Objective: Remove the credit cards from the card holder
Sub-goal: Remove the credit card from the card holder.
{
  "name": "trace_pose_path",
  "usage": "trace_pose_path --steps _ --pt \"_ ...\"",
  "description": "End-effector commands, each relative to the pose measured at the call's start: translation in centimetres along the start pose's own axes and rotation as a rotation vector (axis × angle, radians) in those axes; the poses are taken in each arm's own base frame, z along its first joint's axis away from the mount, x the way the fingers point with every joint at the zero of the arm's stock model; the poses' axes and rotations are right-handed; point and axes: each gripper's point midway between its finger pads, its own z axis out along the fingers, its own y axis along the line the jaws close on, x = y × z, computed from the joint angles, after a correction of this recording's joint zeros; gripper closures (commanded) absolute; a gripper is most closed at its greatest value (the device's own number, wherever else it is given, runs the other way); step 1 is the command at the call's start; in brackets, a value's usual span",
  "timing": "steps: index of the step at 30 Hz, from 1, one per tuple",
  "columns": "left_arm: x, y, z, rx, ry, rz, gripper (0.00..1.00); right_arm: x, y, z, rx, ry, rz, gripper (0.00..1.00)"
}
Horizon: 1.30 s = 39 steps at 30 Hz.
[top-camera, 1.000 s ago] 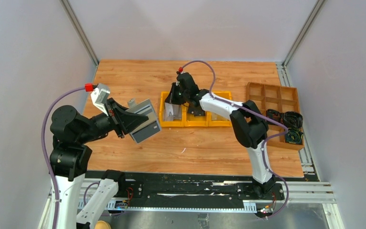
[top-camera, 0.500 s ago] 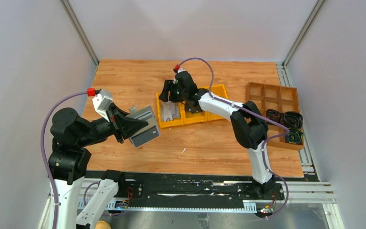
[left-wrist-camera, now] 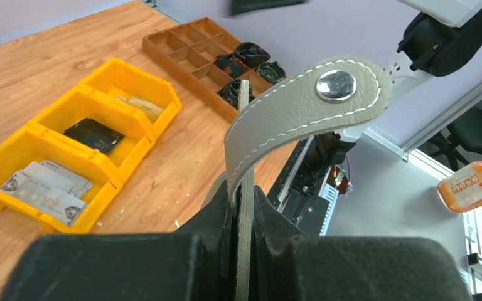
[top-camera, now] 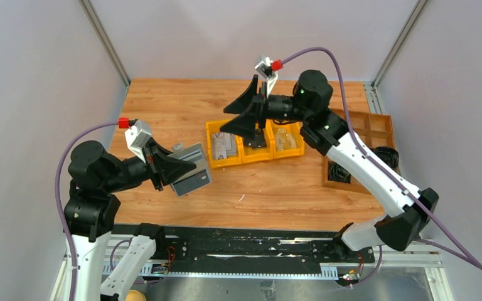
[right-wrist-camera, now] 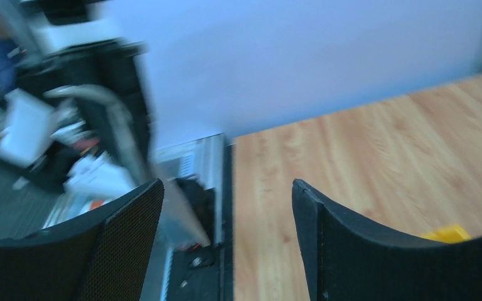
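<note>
Small matte grey folding card holder point(top-camera: 191, 168) being held edge-on above near-left of wooden table point(top-camera: 289, 194), left gripper point(left-wrist-camera: 245, 213) clamping tight on its edge. Open wood lying between holder and yellow three-part bin point(top-camera: 256, 158). Pale grey-white credit cards point(top-camera: 224, 145) lying in bin's left compartment, well apart from holder. Left wrist view showing holder's stitched strap with metal snap point(left-wrist-camera: 336, 84) curling up. Right gripper point(top-camera: 241, 114) hovering raised over bin, arm reaching high, fingers point(right-wrist-camera: 125, 238) spread wide, gripping nothing; its wrist view blurring.

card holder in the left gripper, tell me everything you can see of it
The card holder is a small matte grey leather-like case with white stitching and a curved strap bearing a shiny metal snap. Clamped edge-on in the left gripper, it hangs above the left side of the table, touching nothing else.
</note>
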Motion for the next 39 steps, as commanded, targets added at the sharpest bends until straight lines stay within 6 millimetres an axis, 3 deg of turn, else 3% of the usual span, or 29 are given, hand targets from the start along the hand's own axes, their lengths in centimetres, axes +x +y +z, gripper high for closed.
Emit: trace_pose_path --steps 1,4,7,11,15,18,22,23,27,31,32,33,34,35,39 --pt "-0.5 -0.4 0.3 0.050 -0.003 0.004 1.00 4.3 7.7 -2.0 -0.428 0.176 0.016 0.22" --pt "-0.7 -0.9 0.5 0.087 0.005 -0.029 1.00 5.7 11.3 -2.0 -0.557 0.231 0.008 0.21" --pt "-0.8 -1.4 0.7 0.125 0.015 -0.088 1.00 7.2 13.2 -1.5 -0.614 0.295 0.000 0.21" --pt "-0.9 -2.0 0.9 0.171 0.016 -0.173 1.00 8.2 14.0 -0.3 -0.611 0.342 -0.011 0.21" --pt "-1.0 -2.0 0.8 0.163 0.011 -0.175 1.00 8.7 14.6 0.4 -0.616 0.350 -0.008 0.30" --pt "-0.4 -1.6 0.8 0.143 0.031 -0.179 1.00 9.2 14.5 0.9 -0.596 0.363 0.010 0.46" --pt "0.5 -1.0 0.8 0.112 0.060 -0.189 1.00 9.7 13.6 2.0 -0.554 0.377 0.067 0.97" --pt "0.6 -0.8 0.8 0.103 0.061 -0.189 1.00 9.6 13.5 2.3 -0.549 0.373 0.083 1.00" --pt "1.2 -0.5 0.8 0.090 0.078 -0.179 1.00 9.3 13.6 3.1 -0.556 0.342 0.134 0.96" --pt "1.5 -0.3 0.6 0.075 0.085 -0.160 0.97 9.5 13.5 3.6 -0.561 0.299 0.167 1.00" --pt "1.6 -0.3 0.6 0.077 0.086 -0.159 0.98 9.7 13.6 3.6 -0.571 0.297 0.189 0.92" --pt "1.6 -0.4 0.6 0.082 0.088 -0.161 1.00 10.0 13.7 3.7 -0.587 0.301 0.216 0.75" --pt "1.7 -0.4 0.6 0.086 0.090 -0.162 1.00 10.1 13.9 3.6 -0.608 0.303 0.229 0.42" --pt "1.7 -0.4 0.7 0.087 0.090 -0.161 1.00 10.4 13.9 3.7 -0.618 0.307 0.236 0.26" --pt "1.7 -0.6 0.6 0.102 0.095 -0.164 1.00 9.9 14.1 3.7 -0.615 0.276 0.190 0.23"
